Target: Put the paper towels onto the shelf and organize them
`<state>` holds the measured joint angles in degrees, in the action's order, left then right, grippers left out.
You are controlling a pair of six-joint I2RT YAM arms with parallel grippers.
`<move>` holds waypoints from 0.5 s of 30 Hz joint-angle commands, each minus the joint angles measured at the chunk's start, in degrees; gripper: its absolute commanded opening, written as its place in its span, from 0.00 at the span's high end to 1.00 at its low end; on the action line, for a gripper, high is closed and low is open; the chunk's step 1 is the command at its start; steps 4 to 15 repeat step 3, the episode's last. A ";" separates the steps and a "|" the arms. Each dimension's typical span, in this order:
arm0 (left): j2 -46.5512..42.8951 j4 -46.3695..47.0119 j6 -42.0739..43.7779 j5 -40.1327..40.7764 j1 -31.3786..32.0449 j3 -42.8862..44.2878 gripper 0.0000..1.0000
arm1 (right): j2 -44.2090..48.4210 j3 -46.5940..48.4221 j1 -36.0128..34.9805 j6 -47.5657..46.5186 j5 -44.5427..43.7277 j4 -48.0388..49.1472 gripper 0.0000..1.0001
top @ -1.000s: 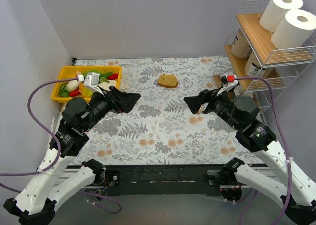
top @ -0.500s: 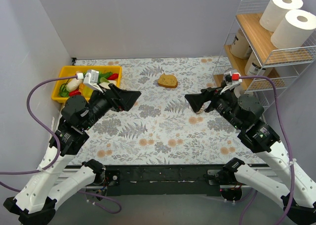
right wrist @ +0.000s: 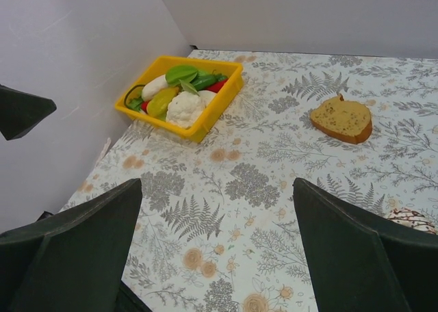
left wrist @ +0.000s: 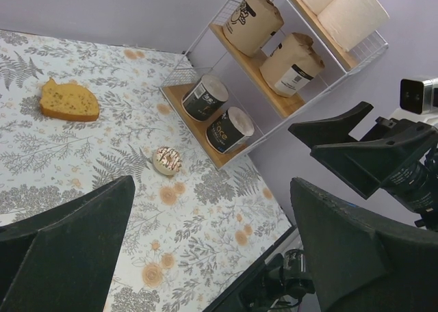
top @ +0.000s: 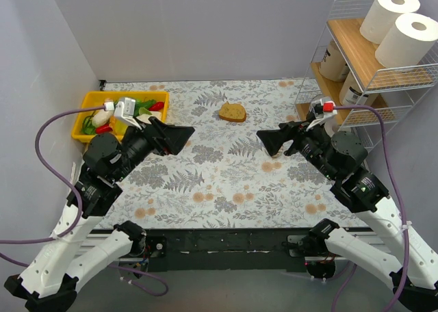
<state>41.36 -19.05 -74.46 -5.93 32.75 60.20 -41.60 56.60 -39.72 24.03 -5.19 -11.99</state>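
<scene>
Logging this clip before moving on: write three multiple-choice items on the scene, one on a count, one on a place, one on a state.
1. How many plain white paper towel rolls stand on the top board of the white wire shelf? A one; B two; C four.
2. Where is the brown slice of bread? A that top board; B the floral tablecloth; C the bottom board.
3. The left fingers and right fingers are: A open, empty; B shut on rolls; C shut on bread.
1 B: two stand side by side. 2 B: it lies on the cloth. 3 A: wide gaps, nothing between.
</scene>
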 commanded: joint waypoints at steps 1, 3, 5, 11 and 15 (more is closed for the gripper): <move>-0.85 -0.11 0.19 0.31 0.03 1.05 0.02 | 0.39 3.16 0.17 1.36 -0.08 2.32 0.02; -0.76 -0.37 0.36 0.40 0.03 1.49 0.02 | -0.14 3.43 0.17 1.37 -0.52 1.71 0.02; -0.76 -0.37 0.36 0.40 0.03 1.49 0.02 | -0.14 3.43 0.17 1.37 -0.52 1.71 0.02; -0.76 -0.37 0.36 0.40 0.03 1.49 0.02 | -0.14 3.43 0.17 1.37 -0.52 1.71 0.02; -0.76 -0.37 0.36 0.40 0.03 1.49 0.02 | -0.14 3.43 0.17 1.37 -0.52 1.71 0.02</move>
